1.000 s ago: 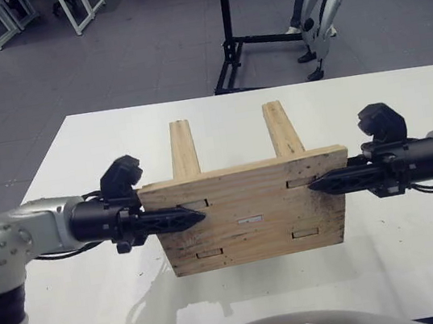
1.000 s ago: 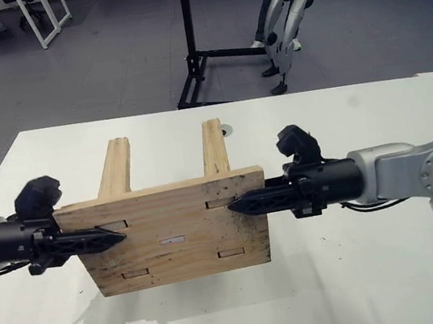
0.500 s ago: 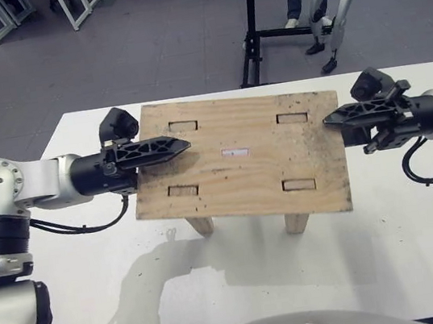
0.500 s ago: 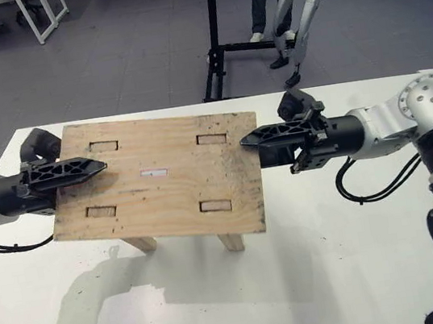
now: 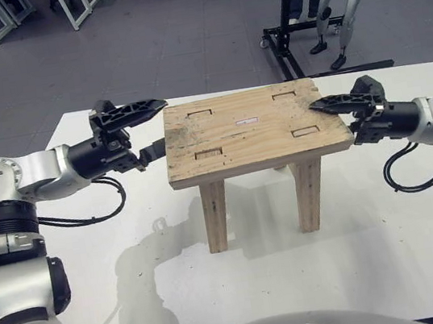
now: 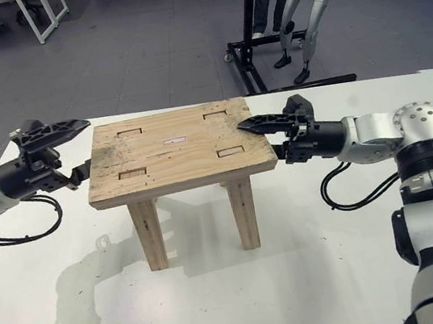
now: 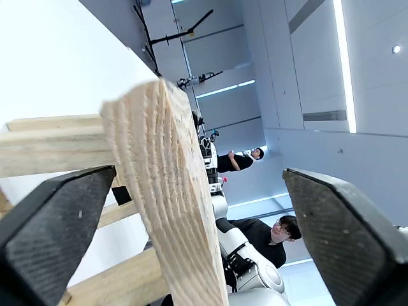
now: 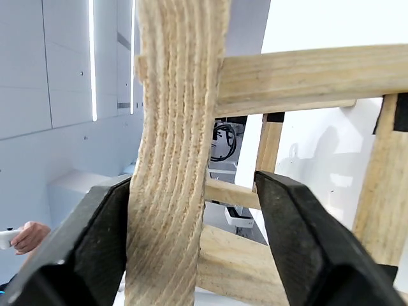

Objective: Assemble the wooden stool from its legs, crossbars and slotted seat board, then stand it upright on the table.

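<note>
1. At left centre, the left gripper is spread wide around the left edge of the seat board, and nothing is touched. If it were withdrawn on a slant, that edge could be caught and the stool dragged or tipped.
2. At right centre, the right gripper is parted around the right edge, with one finger laid against it. The same snag is risked there.
3. The stool is stood upright mid-frame on the table. Pale wood, a slotted top and straight legs are seen.
</note>
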### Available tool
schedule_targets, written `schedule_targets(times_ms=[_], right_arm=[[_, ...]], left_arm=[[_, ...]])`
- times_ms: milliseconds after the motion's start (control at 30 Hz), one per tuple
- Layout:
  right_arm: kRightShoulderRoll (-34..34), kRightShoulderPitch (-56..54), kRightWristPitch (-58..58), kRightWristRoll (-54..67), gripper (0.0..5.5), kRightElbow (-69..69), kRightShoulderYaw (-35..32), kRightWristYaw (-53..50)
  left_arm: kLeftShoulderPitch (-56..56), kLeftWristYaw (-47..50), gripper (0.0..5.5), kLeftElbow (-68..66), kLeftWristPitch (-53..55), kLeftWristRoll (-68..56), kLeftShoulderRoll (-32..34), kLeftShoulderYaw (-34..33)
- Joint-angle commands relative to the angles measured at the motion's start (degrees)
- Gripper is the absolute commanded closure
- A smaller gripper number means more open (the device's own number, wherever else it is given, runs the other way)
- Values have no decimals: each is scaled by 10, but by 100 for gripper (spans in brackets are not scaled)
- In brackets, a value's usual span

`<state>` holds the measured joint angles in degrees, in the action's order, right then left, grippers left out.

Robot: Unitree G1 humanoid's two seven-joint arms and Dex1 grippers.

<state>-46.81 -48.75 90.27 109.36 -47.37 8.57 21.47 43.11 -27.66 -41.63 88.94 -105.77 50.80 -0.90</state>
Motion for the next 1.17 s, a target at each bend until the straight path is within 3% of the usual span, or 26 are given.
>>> schedule_targets(times_ms=[33,233,333,433,567,667,700,867,1167], right_arm=[[-5,-8,10,-55,244,-28,-55,-17],[26,-36,-5,-103,244,-56,-160,-25],[29,-15,-46,-140,244,-38,-214,-38],[49,54,-176,-228,244,64,-259,-40],[112,200,-543,-600,244,350,-126,-117],[199,308,-686,-756,244,412,-54,-178],[214,328,-711,-796,244,423,-34,-192],[281,365,-762,-872,244,452,-59,-234],[331,365,-759,-931,244,467,-83,-235]], left_arm=[[5,-32,65,-22,11,73,15,-52],[-31,-64,65,-17,-12,154,-5,-135],[-89,-56,65,83,-137,232,-35,-179],[-124,6,65,177,-306,339,-94,-201],[-172,115,65,309,-561,602,-206,-88],[-244,156,65,333,-700,710,-306,-42],[-268,168,65,342,-728,733,-326,-36],[-346,207,65,404,-780,809,-383,-26],[-345,195,65,420,-769,840,-410,-33]])
